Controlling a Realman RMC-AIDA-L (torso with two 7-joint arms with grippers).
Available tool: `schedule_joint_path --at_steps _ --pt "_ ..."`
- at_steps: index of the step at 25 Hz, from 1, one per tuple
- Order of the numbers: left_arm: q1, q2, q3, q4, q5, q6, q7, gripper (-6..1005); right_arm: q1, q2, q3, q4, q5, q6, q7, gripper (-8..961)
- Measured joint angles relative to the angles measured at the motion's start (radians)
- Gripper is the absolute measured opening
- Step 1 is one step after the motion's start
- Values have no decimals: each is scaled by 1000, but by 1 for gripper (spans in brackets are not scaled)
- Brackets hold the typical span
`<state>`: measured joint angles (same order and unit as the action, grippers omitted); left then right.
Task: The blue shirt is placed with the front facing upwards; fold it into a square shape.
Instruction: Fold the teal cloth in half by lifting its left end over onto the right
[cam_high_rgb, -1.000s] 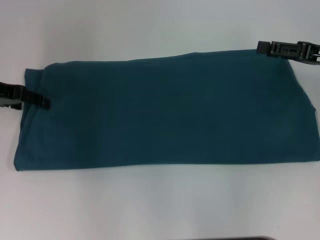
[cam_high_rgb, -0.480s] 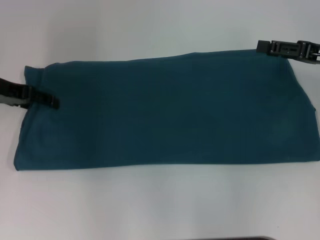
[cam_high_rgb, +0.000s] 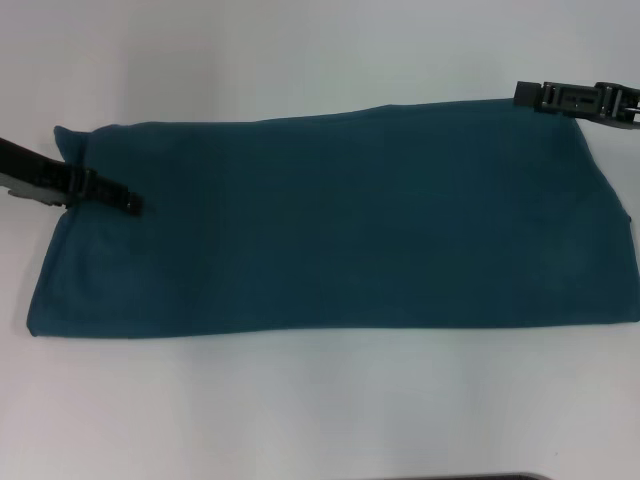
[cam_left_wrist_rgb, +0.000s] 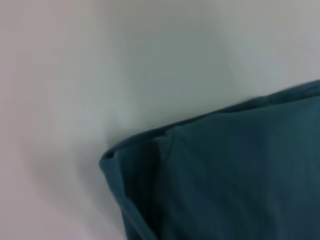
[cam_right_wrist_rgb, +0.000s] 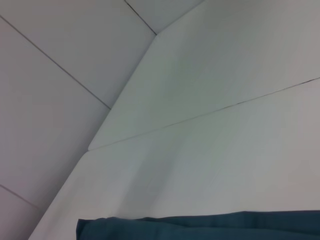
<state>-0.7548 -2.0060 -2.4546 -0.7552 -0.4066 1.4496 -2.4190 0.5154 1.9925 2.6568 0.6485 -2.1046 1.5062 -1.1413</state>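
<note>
The blue shirt (cam_high_rgb: 340, 220) lies on the white table as a long, plain band running left to right, with no lettering showing. My left gripper (cam_high_rgb: 135, 205) reaches in over the shirt's left end, low on the cloth and wide open; the edge there is drawn inward and the far left corner stands up a little. That raised, doubled corner (cam_left_wrist_rgb: 145, 165) shows in the lower right of the left wrist view. My right gripper (cam_high_rgb: 520, 95) rests at the shirt's far right corner, at the cloth's edge. The right wrist view shows only a strip of the shirt's edge (cam_right_wrist_rgb: 200, 225).
The white table (cam_high_rgb: 300, 400) extends around the shirt on all sides. A dark edge (cam_high_rgb: 460, 477) shows at the very front. Seams between white panels (cam_right_wrist_rgb: 150, 35) run beyond the table in the right wrist view.
My left gripper has slid to the right, farther over the shirt's left end, and the left edge has pulled in with it. The right gripper has not moved.
</note>
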Motion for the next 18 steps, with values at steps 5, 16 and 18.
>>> schedule_joint_path --at_steps 5,16,18 --pt "-3 -1 0 -8 0 5 0 889 0 0 0 1 0 0 0 717" --pt "-3 2 0 -15 0 1 0 886 3 0 0 1 0 -3 0 717" --pt "-3 0 0 -23 0 -3 0 886 4 0 0 2 0 -3 0 717"
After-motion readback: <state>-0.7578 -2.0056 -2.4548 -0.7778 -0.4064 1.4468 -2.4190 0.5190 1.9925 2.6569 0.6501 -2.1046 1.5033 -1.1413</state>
